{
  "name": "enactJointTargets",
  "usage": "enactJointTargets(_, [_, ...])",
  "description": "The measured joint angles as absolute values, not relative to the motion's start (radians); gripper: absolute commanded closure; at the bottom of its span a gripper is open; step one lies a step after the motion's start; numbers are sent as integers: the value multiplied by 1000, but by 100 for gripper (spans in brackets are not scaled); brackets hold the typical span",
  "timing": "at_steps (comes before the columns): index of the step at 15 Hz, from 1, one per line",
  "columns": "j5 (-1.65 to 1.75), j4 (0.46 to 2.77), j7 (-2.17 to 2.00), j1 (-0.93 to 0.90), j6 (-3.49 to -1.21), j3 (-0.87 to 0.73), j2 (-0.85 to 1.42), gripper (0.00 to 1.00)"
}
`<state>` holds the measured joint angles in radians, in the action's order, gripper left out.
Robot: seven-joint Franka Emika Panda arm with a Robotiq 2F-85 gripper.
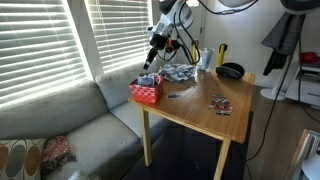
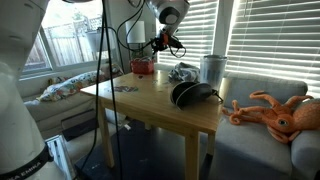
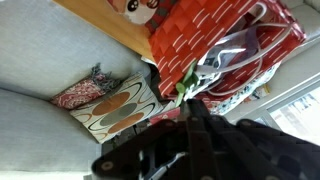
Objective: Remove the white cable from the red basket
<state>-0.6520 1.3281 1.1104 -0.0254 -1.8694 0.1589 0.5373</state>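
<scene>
Sitting-room corner, slatted window blinds (image 1: 45, 40) behind; light wooden table (image 2: 150, 100) set against a grey upholstered sofa (image 1: 70, 125).

1. Orange octopus soft toy (image 2: 278, 112): lower right of an exterior view, lying on the sofa seat just beside the table.
2. Black rounded object (image 2: 190, 94): near the table edge; kind not discernible.
3. White cylindrical cup (image 2: 212, 68) and grey-and-white patterned heap (image 2: 183, 72): mid-table, side by side.
4. Small low red basket with latticed sides (image 1: 146, 92): on the table corner next to the sofa, seen in both exterior views.
5. Thin white cable (image 3: 238, 50): loose loops inside the red basket, upper right of the wrist view, some strands resting on the basket rim.
6. Dark robot gripper (image 1: 152, 60): above the red basket, apart from it, pointing down. Fills the bottom of the wrist view as a dark blur; its jaws are closed.
7. Patterned oval-print cushion (image 3: 110, 105): on the sofa below the table edge, left of centre in the wrist view.
</scene>
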Motion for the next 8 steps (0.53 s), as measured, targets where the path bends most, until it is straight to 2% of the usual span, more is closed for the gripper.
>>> enactJointTargets(6, [-652,1329,1111,-20,-1866,159,543,34])
enactJointTargets(8, [-652,1329,1111,-19,-1859,160,546,30])
